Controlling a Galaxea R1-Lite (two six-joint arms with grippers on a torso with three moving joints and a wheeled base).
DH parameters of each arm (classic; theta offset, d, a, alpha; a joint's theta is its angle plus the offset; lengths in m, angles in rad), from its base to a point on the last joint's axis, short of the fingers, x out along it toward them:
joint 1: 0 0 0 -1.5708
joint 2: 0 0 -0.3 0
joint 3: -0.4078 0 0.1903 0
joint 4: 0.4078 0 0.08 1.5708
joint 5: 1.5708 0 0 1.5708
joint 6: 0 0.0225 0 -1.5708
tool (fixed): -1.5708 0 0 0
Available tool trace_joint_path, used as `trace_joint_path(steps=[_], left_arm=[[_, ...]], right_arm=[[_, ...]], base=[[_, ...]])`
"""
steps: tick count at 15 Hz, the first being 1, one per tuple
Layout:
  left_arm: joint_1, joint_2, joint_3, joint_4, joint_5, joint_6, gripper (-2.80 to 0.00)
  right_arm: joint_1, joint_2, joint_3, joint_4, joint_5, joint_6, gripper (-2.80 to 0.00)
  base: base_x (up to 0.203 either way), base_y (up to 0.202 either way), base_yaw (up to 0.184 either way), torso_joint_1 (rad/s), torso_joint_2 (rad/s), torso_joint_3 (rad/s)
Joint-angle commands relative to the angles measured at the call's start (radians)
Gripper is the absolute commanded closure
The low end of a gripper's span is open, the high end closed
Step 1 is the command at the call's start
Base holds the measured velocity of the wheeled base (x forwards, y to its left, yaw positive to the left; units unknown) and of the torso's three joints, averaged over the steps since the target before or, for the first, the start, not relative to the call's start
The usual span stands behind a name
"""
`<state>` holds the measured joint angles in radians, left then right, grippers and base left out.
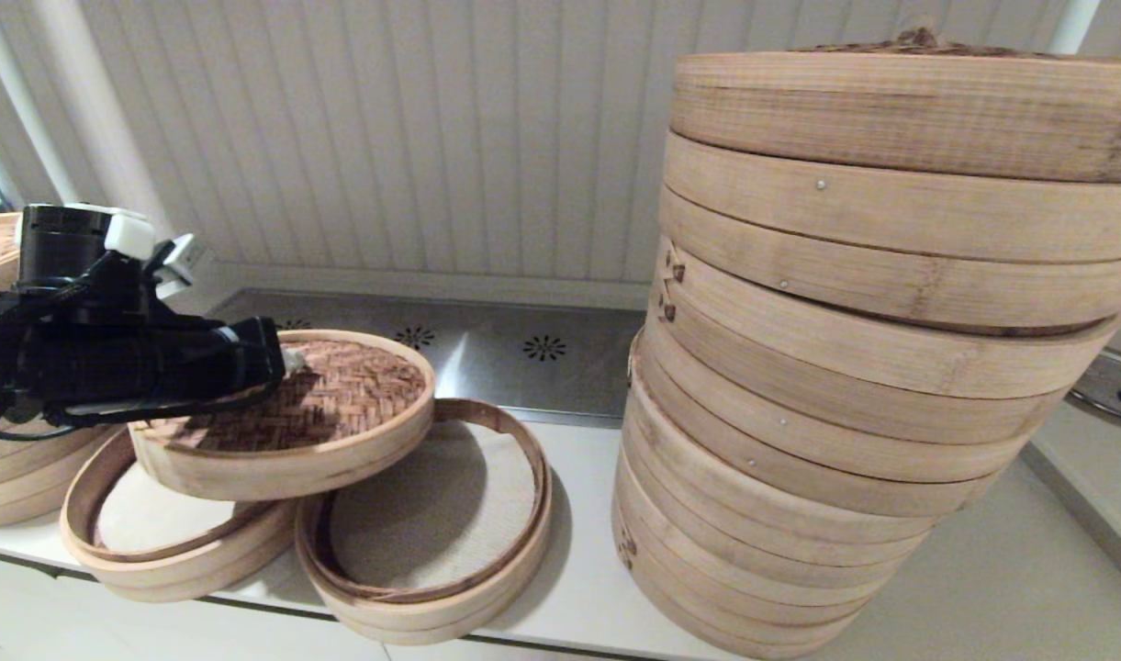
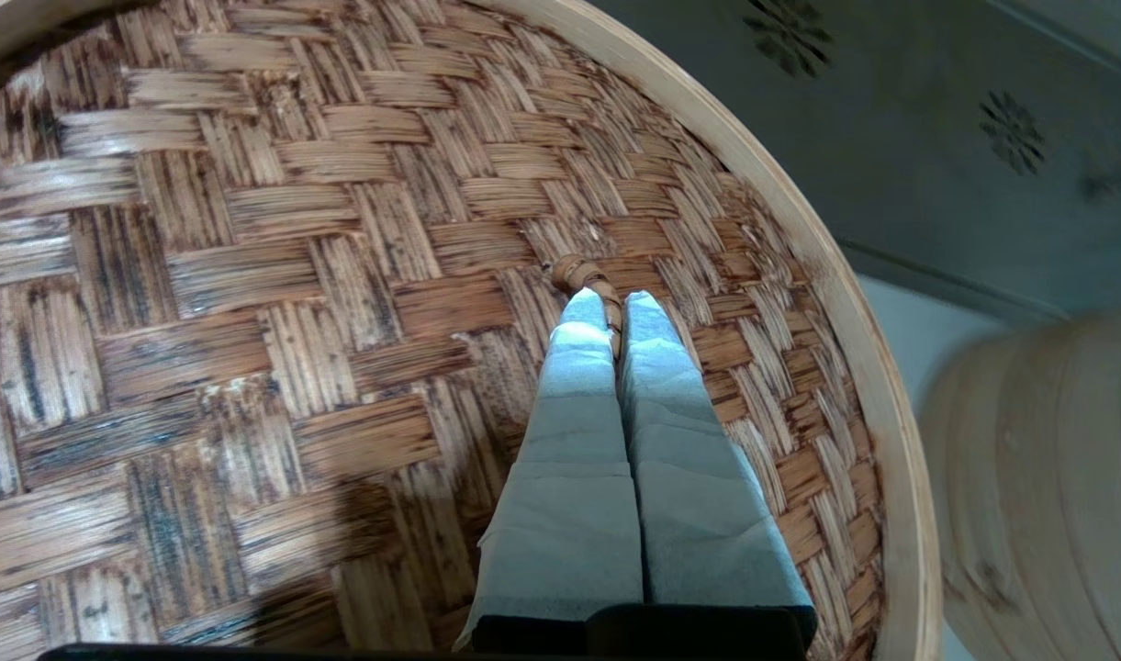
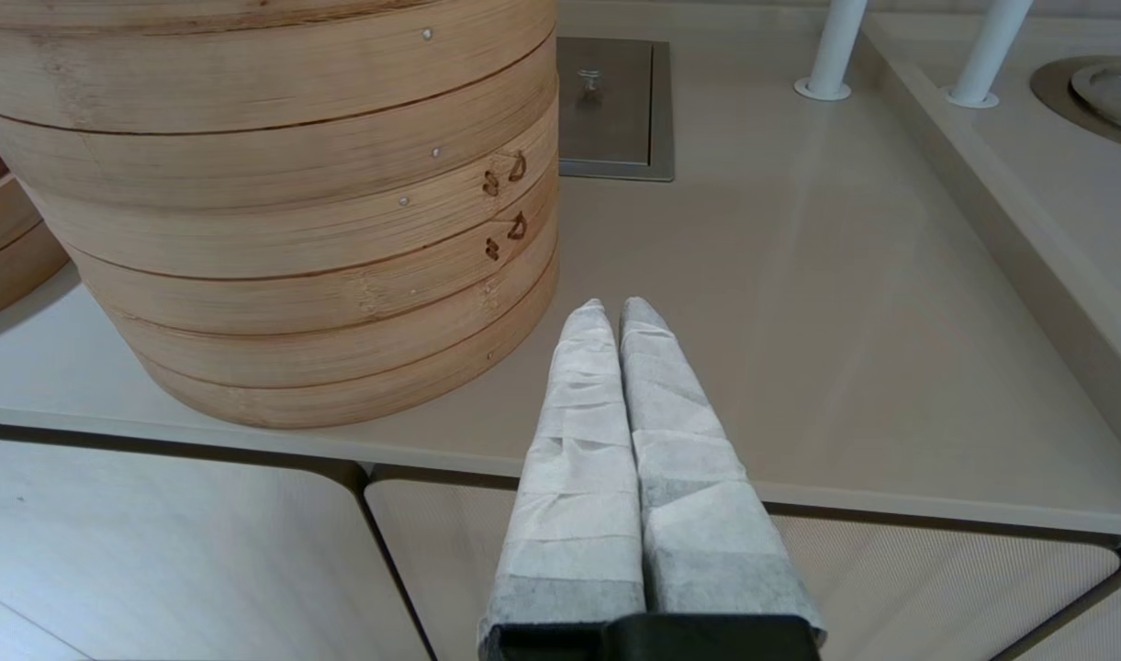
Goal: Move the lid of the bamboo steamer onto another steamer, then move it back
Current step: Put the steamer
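Note:
The bamboo steamer lid (image 1: 330, 404), brown herringbone weave in a pale rim, hangs tilted in the air over the two small steamers. My left gripper (image 1: 289, 360) is shut on the lid's tiny centre loop (image 2: 586, 278), which shows pinched between the taped fingertips of the left gripper (image 2: 612, 303). The left small steamer (image 1: 147, 537) and the right small steamer (image 1: 431, 542) both lie uncovered with white liners, the lid overlapping each. My right gripper (image 3: 612, 308) is shut on nothing, parked off the counter's front edge and out of the head view.
A huge stack of bamboo steamers (image 1: 854, 367) stands right of the small ones, also as the huge stack (image 3: 275, 202). A medium stack (image 1: 9, 459) sits at far left behind my arm. A metal plate with flower holes (image 1: 487, 353) lies behind.

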<state>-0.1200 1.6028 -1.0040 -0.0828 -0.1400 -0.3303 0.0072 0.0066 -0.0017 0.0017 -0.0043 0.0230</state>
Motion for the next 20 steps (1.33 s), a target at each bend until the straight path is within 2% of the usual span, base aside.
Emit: trace_joint_path(steps=[1, 6, 10, 13, 18, 20], left_arm=[[-0.022, -0.009, 0.006, 0.001, -0.001, -0.005, 0.0], [-0.113, -0.007, 0.018, 0.002, 0.003, -0.027, 0.0], [-0.232, 0.003, 0.026, -0.004, 0.089, -0.044, 0.0], [-0.268, 0.011, 0.021, -0.038, 0.126, -0.061, 0.0], [-0.29, 0.037, 0.012, -0.081, 0.129, -0.073, 0.0], [-0.313, 0.059, 0.012, -0.105, 0.153, -0.078, 0.0]], right_arm=[[0.0, 0.001, 0.0, 0.0, 0.0, 0.0, 0.0], [0.0, 0.001, 0.0, 0.0, 0.0, 0.0, 0.0], [0.0, 0.001, 0.0, 0.0, 0.0, 0.0, 0.0], [0.0, 0.001, 0.0, 0.0, 0.0, 0.0, 0.0], [0.0, 0.001, 0.0, 0.0, 0.0, 0.0, 0.0], [0.0, 0.001, 0.0, 0.0, 0.001, 0.0, 0.0]], base=[[0.0, 0.0, 0.0, 0.0, 0.0, 0.0], [0.0, 0.0, 0.0, 0.0, 0.0, 0.0], [0.0, 0.0, 0.0, 0.0, 0.0, 0.0], [0.0, 0.0, 0.0, 0.0, 0.0, 0.0], [0.0, 0.0, 0.0, 0.0, 0.0, 0.0], [0.0, 0.0, 0.0, 0.0, 0.0, 0.0]])
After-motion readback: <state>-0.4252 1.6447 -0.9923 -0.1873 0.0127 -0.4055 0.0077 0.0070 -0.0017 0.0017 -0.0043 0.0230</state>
